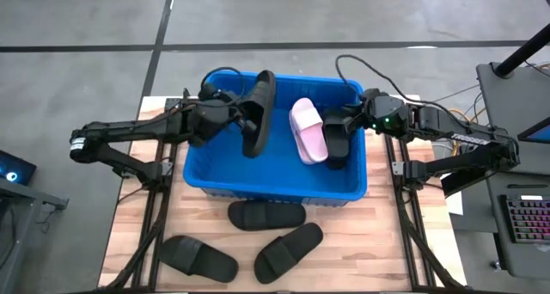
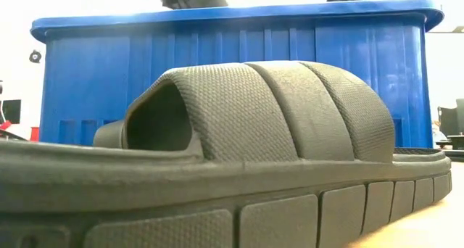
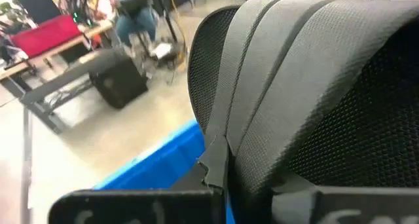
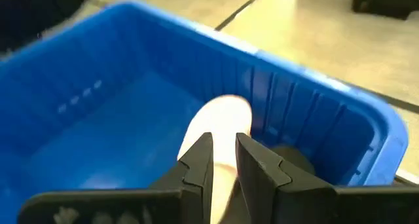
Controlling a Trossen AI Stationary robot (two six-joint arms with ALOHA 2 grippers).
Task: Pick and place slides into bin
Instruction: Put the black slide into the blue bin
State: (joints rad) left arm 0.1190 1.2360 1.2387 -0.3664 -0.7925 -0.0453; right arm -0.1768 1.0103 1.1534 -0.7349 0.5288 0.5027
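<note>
Three black sandals (image 1: 266, 215) are lying on the counter (image 1: 378, 260) before the bin (image 1: 275, 186). Over the bin, a black sandal (image 1: 259, 112) is being gripped by the left end effector (image 1: 243, 120); a pink sandal (image 1: 308, 131) lies in the bin.

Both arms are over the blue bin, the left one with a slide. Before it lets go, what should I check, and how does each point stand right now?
1. Left gripper shut on the black slide: ok.
2. Black slide inside the rim of the bin: ok; its far end tops the back wall.
3. Right gripper jaws off the pink slide: ok, a narrow gap shows in the wrist view.
4. Pink slide on the bin floor: ok.
5. Bin floor under the black slide bare: ok.
6. Slides on the table all packed: not ok, three black ones wait.
</note>
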